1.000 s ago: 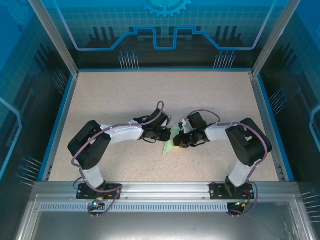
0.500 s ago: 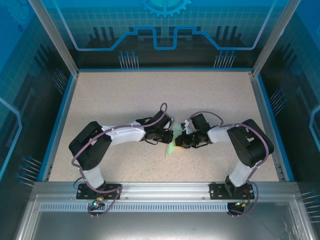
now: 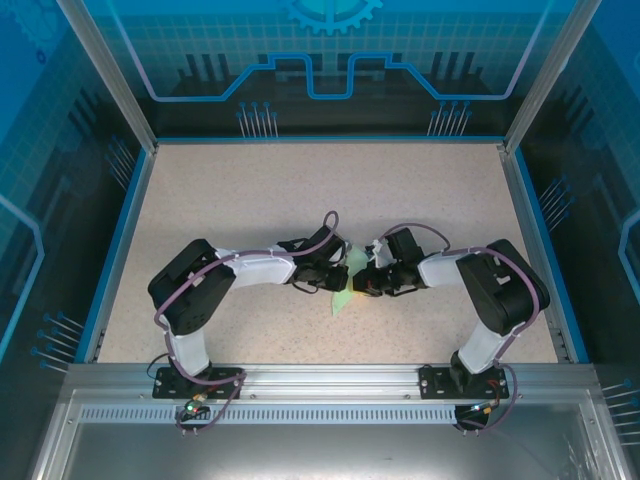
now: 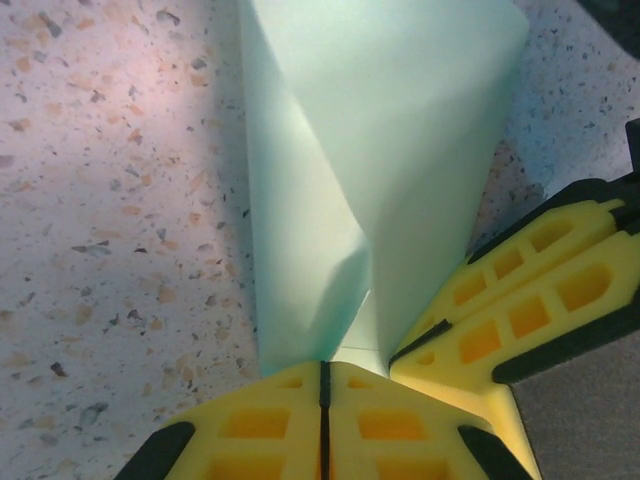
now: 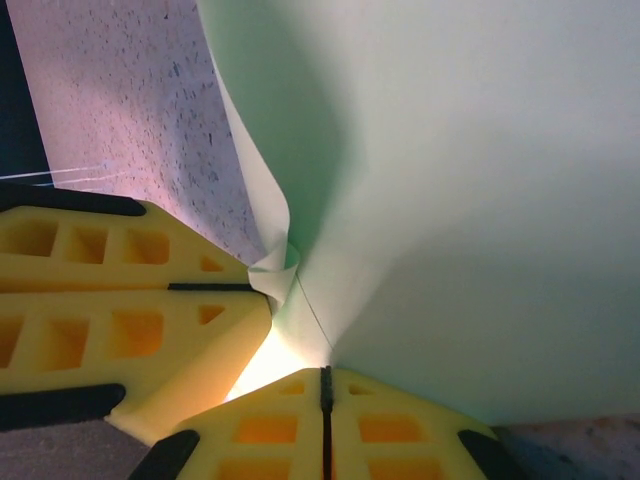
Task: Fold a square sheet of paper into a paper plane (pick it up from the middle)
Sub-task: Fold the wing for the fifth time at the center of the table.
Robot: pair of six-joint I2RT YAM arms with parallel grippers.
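Plainly, left fingers (image 4: 262, 428) and right fingers (image 5: 400, 440) both clamp the one folded green paper sheet (image 4: 400, 150).

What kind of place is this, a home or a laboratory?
Probably a laboratory robot cell: a speckled table enclosed by an aluminium frame and blue printed panels.

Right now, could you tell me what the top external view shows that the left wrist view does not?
Top external: the left arm and right arm bent inward, meeting mid-table inside the blue border. Left wrist: the paper creased diagonally, the left end effector shut on its lower edge, the right end effector pinching beside it. Shared: the green paper on the speckled table.
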